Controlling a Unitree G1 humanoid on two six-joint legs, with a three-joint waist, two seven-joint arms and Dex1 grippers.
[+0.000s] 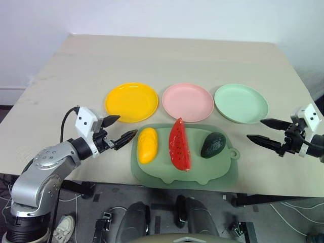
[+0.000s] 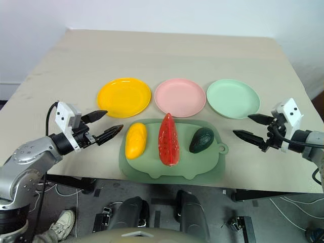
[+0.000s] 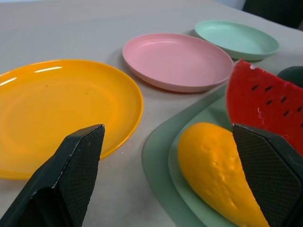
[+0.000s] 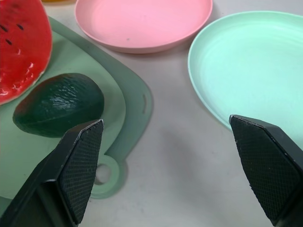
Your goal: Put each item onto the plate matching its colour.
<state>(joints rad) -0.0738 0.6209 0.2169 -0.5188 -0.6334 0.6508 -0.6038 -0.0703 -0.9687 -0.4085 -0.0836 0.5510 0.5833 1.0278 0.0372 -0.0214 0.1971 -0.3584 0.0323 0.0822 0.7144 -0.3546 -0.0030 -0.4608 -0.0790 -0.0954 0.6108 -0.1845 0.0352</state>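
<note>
Jaws gaping wide on left gripper [image 1: 120,128] and right gripper [image 1: 262,130], both hovering empty; mango [image 1: 147,145], watermelon [image 1: 179,145], avocado [image 1: 213,145] lying on mat [image 1: 152,172]; 3 plates sitting empty.

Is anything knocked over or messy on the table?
Nothing stands out. The mango, watermelon wedge and avocado lie neatly on the green mat, and the yellow plate, pink plate and mint plate sit empty.

You are in a plain test room: bare white wall [image 1: 152,15], big table [image 1: 167,61], cables [image 1: 283,215] on the floor.
</note>
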